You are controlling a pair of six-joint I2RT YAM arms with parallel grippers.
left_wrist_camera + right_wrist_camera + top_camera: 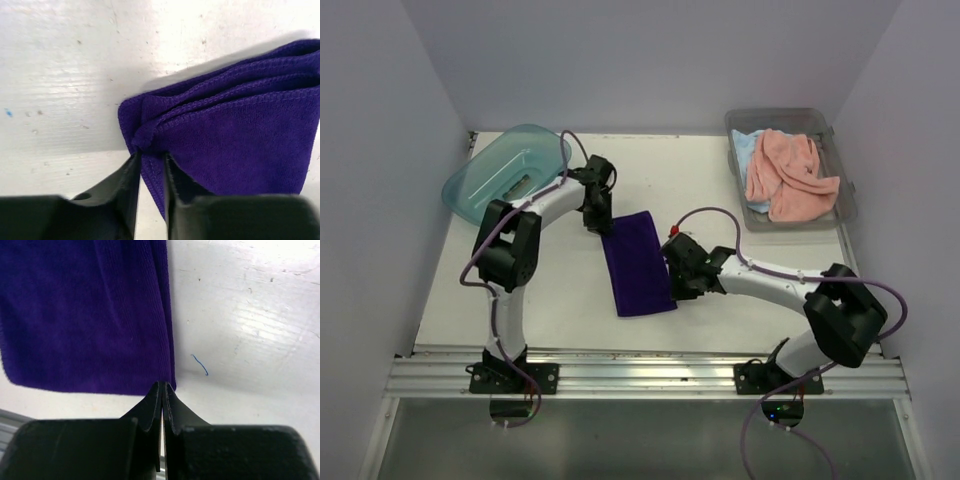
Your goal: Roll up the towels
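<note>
The dark purple towel [638,262] lies in the middle of the table, folded into a long strip. My left gripper [597,222] is at its far left corner. In the left wrist view my left gripper [150,156] is slightly open at the bunched corner hem of the purple towel [240,140]. My right gripper [675,275] is at the strip's near right corner. In the right wrist view my right gripper [163,385] is shut, its tips just over the corner of the purple towel [85,315]. The salmon pink towel [790,178] and the light blue towel [747,150] lie crumpled in the bin.
A clear grey plastic bin [847,200] stands at the back right. A teal translucent tub [505,172] stands tilted at the back left, close behind my left arm. A metal rail [650,375] runs along the near edge.
</note>
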